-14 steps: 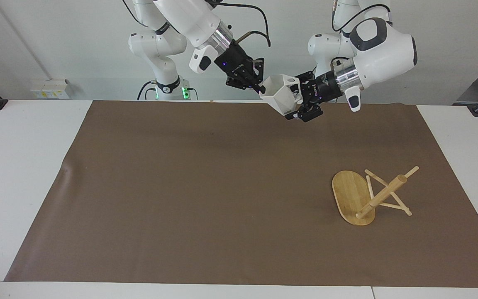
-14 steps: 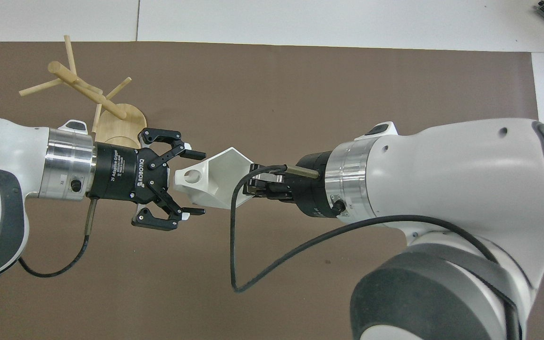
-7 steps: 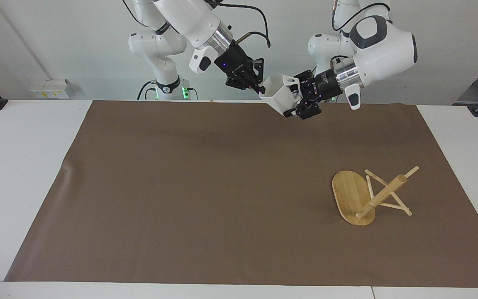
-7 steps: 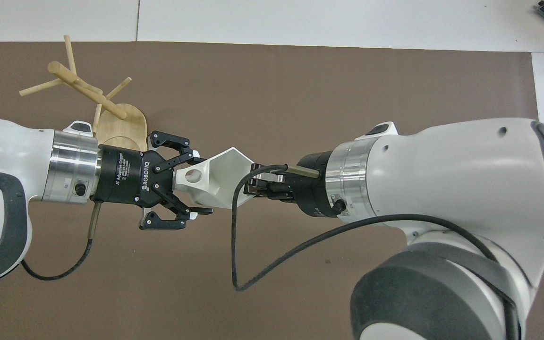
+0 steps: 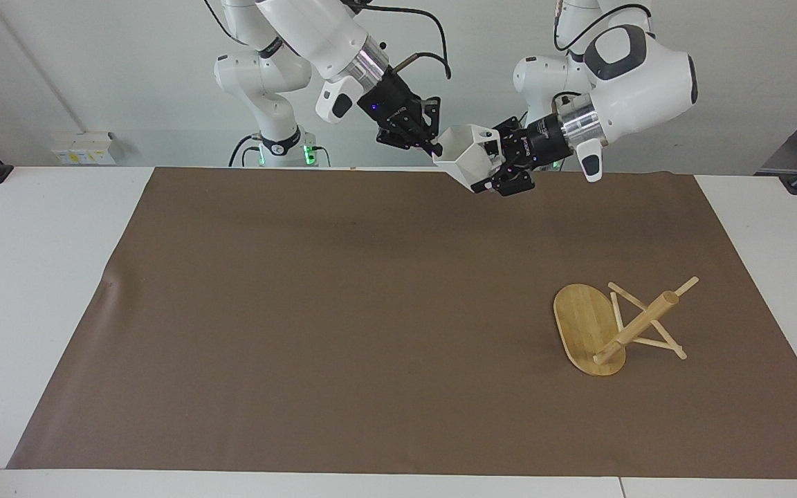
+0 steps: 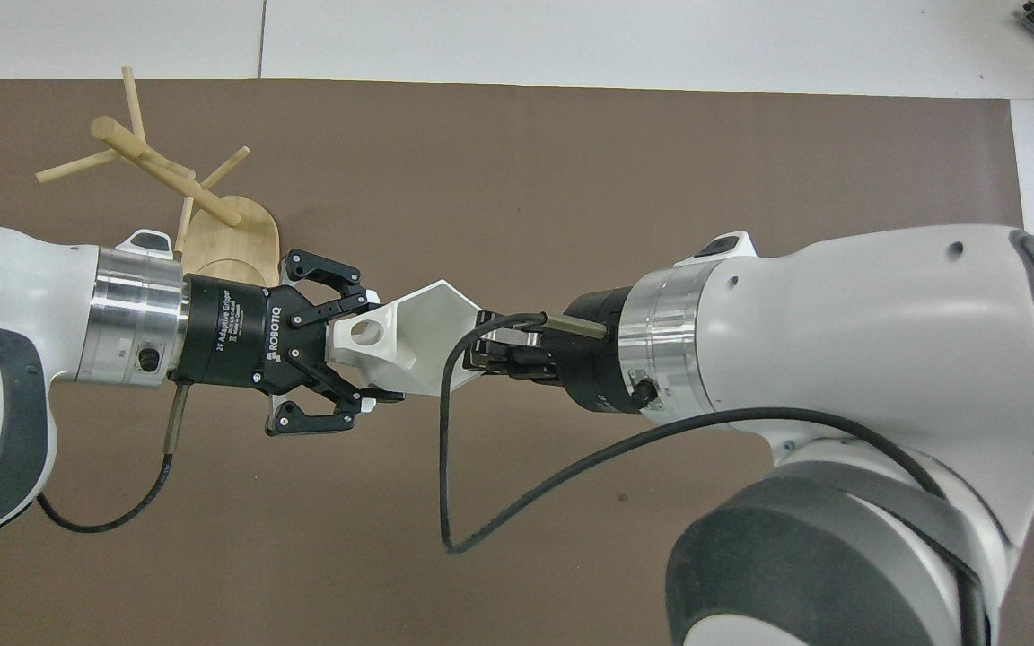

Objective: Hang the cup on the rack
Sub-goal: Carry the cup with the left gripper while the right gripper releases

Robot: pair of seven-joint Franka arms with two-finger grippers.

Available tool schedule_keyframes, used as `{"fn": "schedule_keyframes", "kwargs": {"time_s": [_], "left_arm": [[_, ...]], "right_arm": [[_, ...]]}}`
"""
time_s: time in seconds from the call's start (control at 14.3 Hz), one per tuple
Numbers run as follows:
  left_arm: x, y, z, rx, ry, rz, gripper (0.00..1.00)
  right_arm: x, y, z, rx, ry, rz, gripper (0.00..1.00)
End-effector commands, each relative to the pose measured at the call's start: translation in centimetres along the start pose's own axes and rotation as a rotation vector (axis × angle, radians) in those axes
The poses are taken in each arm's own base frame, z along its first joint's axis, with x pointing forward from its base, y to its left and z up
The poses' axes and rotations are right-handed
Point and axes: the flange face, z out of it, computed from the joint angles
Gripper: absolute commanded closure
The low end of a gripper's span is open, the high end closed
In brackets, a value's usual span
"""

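I see the white table (image 5: 39, 290) under a large brown mat (image 5: 343, 325) that covers most of it. Both white arms hang above the mat's edge nearest the robots, and their 2 grippers meet in mid-air around 1 cup.

The light bamboo mug rack (image 5: 589, 328) (image 6: 230, 238) with its oval flat base sits on the mat toward the left arm's end of the table. It stands upright: the thick round post rises from the base, and the thin pegs cross near its upper end.

The black left gripper (image 5: 497, 173) (image 6: 372, 354) has its fingers narrowed onto the handle side of the small white faceted cup (image 5: 466, 160) (image 6: 418, 345), 1 finger on each side of the blocky handle with its round hole. The black right gripper (image 5: 433, 146) (image 6: 481, 352) is pinched shut on the cup's rim at the end away from the handle. The cup is held tilted between them, off the mat, its hexagonal mouth turned partly upward, well apart from the rack.
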Motion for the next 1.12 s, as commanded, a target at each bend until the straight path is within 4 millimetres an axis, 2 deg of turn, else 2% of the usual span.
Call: {"fn": "schedule_keyframes", "kwargs": {"time_s": [0.0,0.28,0.42,0.63,0.7,0.77,0.84,0.91,1.05], "left_arm": [[0.6,-0.3,-0.8,-0.012,0.035,-0.107,1.0],[1.9,0.3,-1.7,-0.052,0.098,-0.187,1.0],[2.6,0.8,-2.0,-0.099,0.147,-0.205,1.0],[2.7,0.8,-2.0,-0.104,0.149,-0.209,1.0],[2.8,0.9,-2.0,-0.108,0.15,-0.217,1.0],[3.2,1.1,-1.9,-0.128,0.153,-0.238,1.0],[4.1,1.3,-1.8,-0.158,0.172,-0.26,1.0],[4.9,1.5,-1.6,-0.184,0.187,-0.276,1.0],[6.6,2.3,-1.8,-0.247,0.184,-0.314,1.0]], "right_arm": [[-0.3,-0.2,-0.1,0.024,-0.007,0.026,1.0],[-0.2,-0.1,0.0,0.022,-0.011,0.034,1.0],[-0.2,-0.1,0.0,0.02,-0.011,0.035,0.84],[-0.2,-0.1,-0.1,0.02,-0.01,0.037,0.47],[-0.1,0.0,-0.1,0.019,-0.01,0.039,0.38],[-0.1,0.0,-0.2,0.02,-0.009,0.038,0.29],[-0.1,0.0,-0.1,0.02,-0.009,0.037,0.14],[-0.1,0.0,-0.1,0.019,-0.008,0.035,0.03],[0.0,0.1,-0.2,0.019,-0.007,0.033,0.0]]}}
